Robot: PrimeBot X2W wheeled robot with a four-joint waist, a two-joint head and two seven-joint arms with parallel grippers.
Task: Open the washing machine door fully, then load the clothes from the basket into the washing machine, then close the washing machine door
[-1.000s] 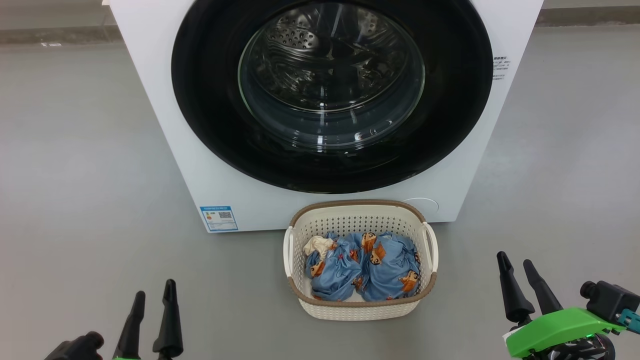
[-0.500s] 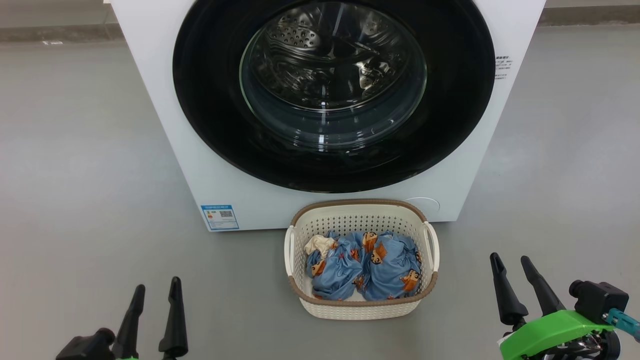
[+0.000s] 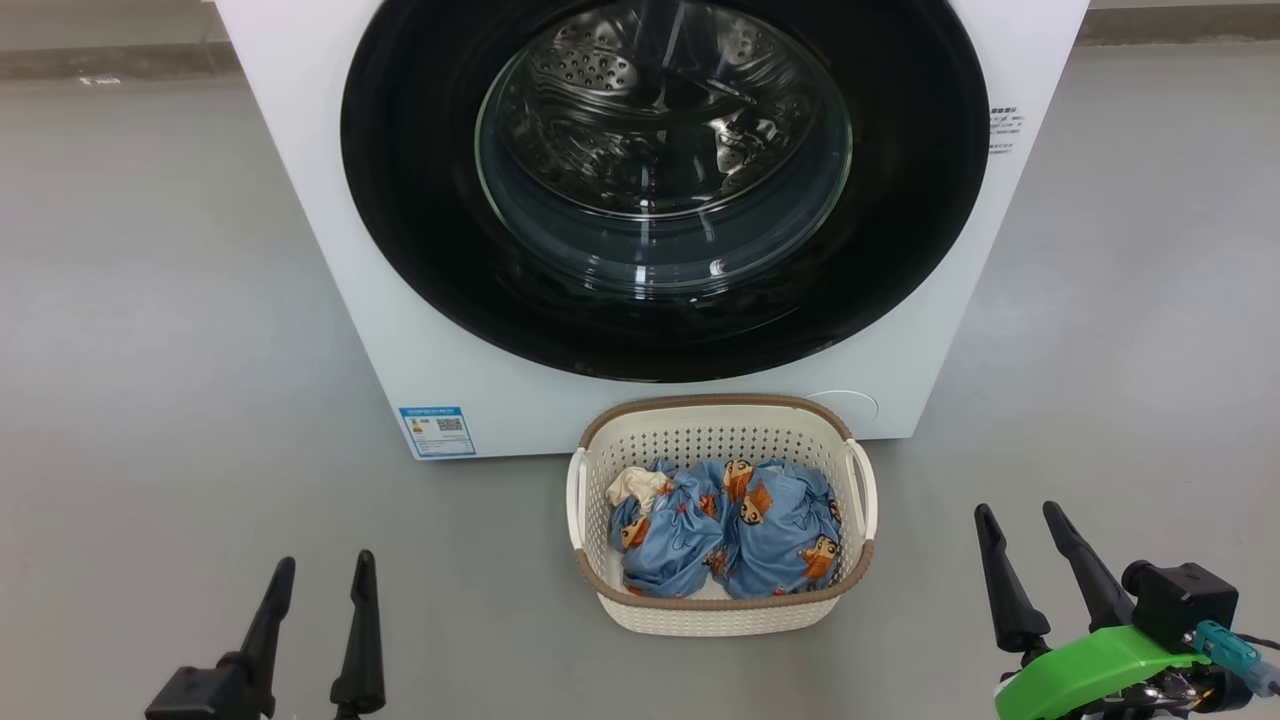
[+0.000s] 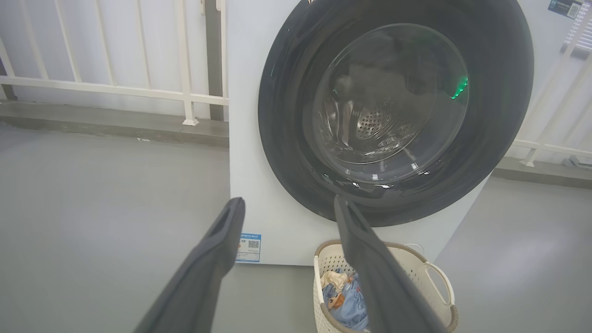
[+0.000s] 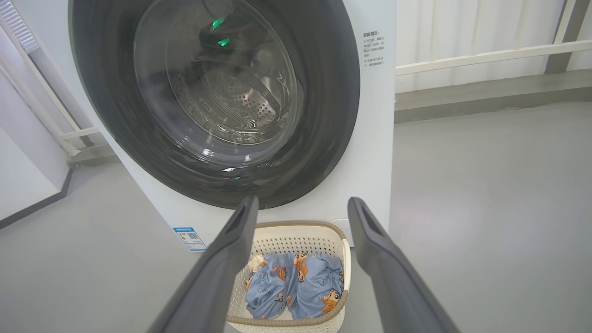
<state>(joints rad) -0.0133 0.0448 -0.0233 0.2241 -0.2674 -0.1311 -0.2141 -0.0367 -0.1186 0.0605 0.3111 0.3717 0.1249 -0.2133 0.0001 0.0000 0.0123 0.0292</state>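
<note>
Left gripper (image 3: 325, 560), right gripper (image 3: 1018, 509) spread wide (both empty); basket (image 3: 715, 445) between them, slightly ahead.

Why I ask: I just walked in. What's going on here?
The washing machine stands with its door shut, and a basket of clothes sits on the floor right in front of it. The robot's left hand and right hand hover open, low on either side of the basket, holding nothing. Nothing is loaded yet; opening the door comes first.

Head camera high, facing down: washing machine door (image 3: 660, 150) 12 o'clock, basket (image 3: 715, 440) 6. Wrist cameras low, flanking, share both.
</note>
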